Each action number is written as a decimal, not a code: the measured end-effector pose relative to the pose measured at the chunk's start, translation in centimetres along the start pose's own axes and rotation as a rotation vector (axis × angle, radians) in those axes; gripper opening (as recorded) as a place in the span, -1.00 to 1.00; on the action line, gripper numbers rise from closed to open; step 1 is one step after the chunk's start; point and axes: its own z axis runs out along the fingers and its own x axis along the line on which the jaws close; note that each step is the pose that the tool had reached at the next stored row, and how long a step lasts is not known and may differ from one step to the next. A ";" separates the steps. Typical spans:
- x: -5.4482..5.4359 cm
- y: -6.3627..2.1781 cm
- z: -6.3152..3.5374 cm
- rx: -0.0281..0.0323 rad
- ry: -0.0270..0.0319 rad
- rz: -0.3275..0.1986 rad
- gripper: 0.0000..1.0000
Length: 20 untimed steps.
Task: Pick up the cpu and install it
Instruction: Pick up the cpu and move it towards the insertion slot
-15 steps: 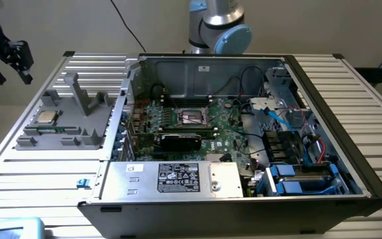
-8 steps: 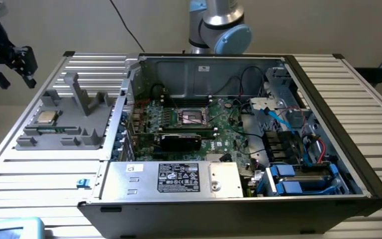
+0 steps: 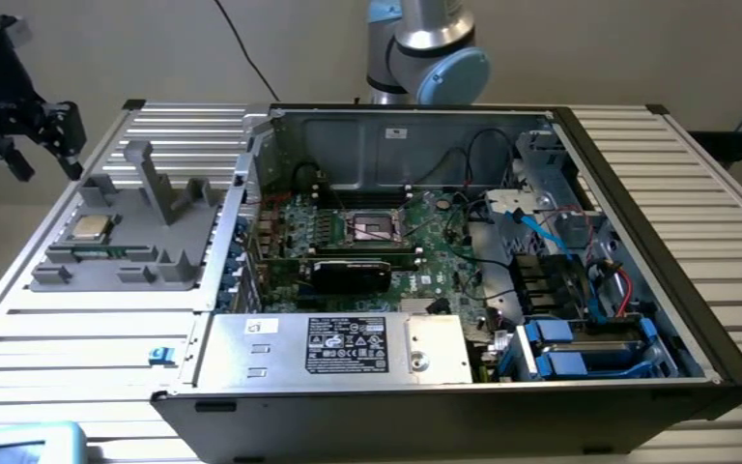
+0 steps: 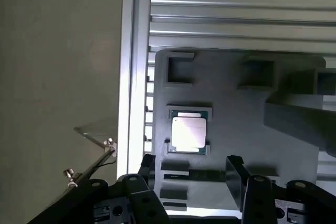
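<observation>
The cpu is a small silver-topped square chip lying flat in a recess of the grey holder block on the slatted table, at the exterior view's left. In the wrist view the cpu lies on the same grey block, some way beneath the fingers. My gripper hangs high above the table's left corner, up and to the left of the chip. It is open, and nothing sits between its black fingers. The motherboard's empty socket shows inside the open computer case.
The open computer case takes up the middle of the table. Inside it are a black card, a silver box with a white label, cables and blue drive bays. Upright grey posts rise from the holder block.
</observation>
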 end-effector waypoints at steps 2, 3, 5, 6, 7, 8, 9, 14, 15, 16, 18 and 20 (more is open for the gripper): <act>-0.2 -0.01 0.37 -0.0002 0.0000 0.001 0.30; -0.3 -0.02 0.56 -0.0002 0.0000 0.001 0.30; -0.3 -0.04 0.91 -0.0002 0.0001 0.002 0.30; -0.4 -0.05 1.10 -0.0002 0.0001 0.002 0.30; -0.4 -0.05 1.28 -0.0002 0.0002 0.002 0.30; -0.4 -0.06 1.46 -0.0002 0.0001 0.003 0.30; -0.4 -0.06 1.65 -0.0003 0.0000 0.003 0.30; -0.4 -0.09 2.56 -0.0003 -0.0001 0.005 0.46; -0.4 -0.09 2.73 -0.0006 0.0000 0.005 0.46; -0.4 -0.10 2.91 -0.0009 0.0000 0.005 0.46; -0.4 -0.11 3.27 -0.0010 -0.0001 0.006 0.46; -0.4 -0.12 3.64 -0.0010 0.0000 0.007 0.46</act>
